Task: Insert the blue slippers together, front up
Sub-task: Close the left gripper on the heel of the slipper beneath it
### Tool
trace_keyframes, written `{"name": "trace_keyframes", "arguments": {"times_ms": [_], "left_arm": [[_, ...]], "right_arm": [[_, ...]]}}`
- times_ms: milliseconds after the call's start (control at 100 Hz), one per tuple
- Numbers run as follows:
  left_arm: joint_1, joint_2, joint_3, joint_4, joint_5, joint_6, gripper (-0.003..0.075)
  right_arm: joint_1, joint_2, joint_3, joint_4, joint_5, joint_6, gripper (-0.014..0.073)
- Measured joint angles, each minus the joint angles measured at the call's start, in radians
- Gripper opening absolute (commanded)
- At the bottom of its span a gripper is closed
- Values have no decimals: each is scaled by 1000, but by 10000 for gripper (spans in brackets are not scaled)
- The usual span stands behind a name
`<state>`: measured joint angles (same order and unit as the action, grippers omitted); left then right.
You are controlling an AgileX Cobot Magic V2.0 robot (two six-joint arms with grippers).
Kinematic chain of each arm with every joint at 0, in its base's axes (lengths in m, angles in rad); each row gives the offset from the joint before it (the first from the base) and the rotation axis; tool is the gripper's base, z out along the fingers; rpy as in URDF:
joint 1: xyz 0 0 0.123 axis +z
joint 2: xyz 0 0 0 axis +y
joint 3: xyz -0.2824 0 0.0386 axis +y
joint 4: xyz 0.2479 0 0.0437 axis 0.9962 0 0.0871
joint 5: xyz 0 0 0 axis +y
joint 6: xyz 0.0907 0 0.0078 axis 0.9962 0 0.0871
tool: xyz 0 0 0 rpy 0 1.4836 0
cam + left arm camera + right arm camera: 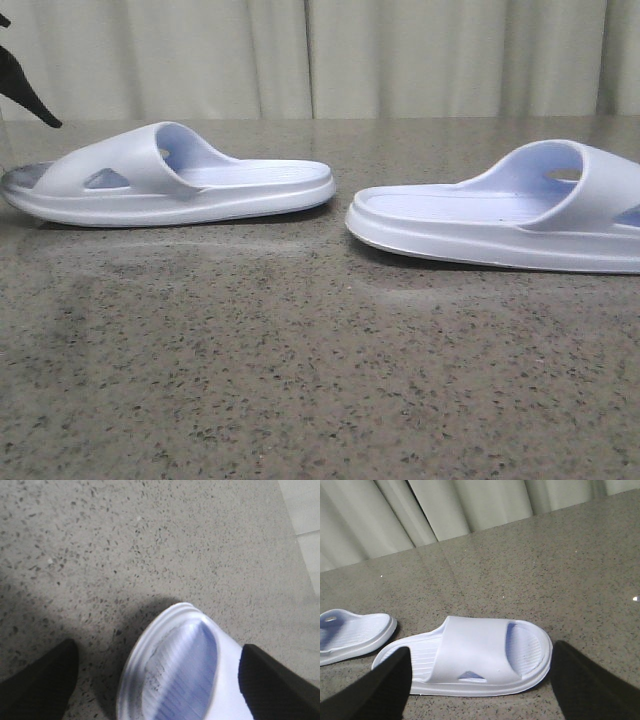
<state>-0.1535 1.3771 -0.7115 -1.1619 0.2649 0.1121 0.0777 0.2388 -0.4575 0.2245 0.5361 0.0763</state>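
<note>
Two pale lavender-blue slippers lie flat on the speckled table, heels facing each other. The left slipper (170,180) has its strap and toe toward the left; the right slipper (510,215) has its strap toward the right edge. My left gripper (157,685) is open, with its black fingers (40,685) on either side of the left slipper's toe end (175,665), just above it. Only one fingertip (30,95) of it shows in the front view. My right gripper (480,690) is open and hovers on the near side of the right slipper (475,657), apart from it.
The speckled grey table (300,380) runs to a pale pleated curtain (320,55) at the back. In the right wrist view the left slipper's heel (350,632) lies close beside the right slipper. Only the curtain shows past the table edge.
</note>
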Motion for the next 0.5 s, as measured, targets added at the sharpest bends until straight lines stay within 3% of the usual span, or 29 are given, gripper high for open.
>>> {"name": "trace_keyframes", "arguments": {"times_ms": [300,500], "left_arm": [[2,54,-12,-29,28,4,399],[4,64,-14,-45,41,57,353]], "right_arm": [[0,0,0,0,0,0,497],[0,0,0,10,0,0,497]]}}
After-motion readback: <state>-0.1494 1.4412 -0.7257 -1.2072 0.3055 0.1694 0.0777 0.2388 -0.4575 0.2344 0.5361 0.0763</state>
